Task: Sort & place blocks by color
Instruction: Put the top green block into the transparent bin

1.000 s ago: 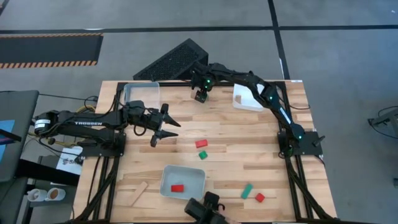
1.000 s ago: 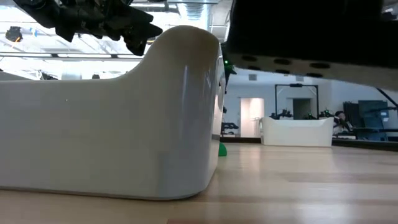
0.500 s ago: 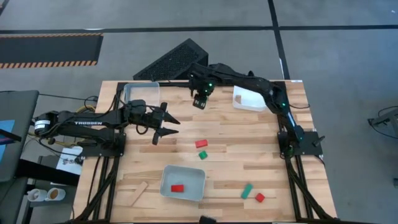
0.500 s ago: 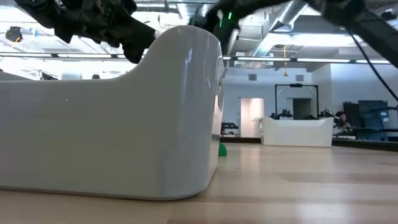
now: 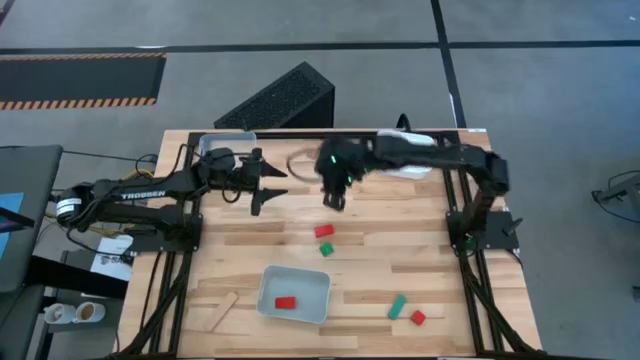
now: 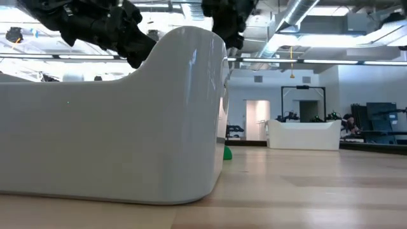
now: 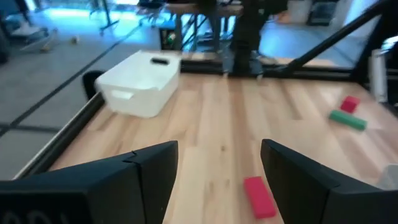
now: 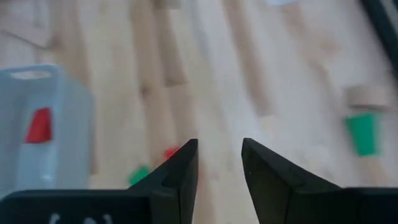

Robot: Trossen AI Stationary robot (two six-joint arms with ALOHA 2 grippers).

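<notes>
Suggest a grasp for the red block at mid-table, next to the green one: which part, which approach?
Come straight down on the red block and pinch its two long sides. It lies flat on the table, a short cuboid, top face clear. The green block sits just nearer the front edge, apart from it, so keep the fingers off that side. The right pincer, open and empty, hangs closest.

red and green blocks scattered mid-table, perhaps five
</notes>
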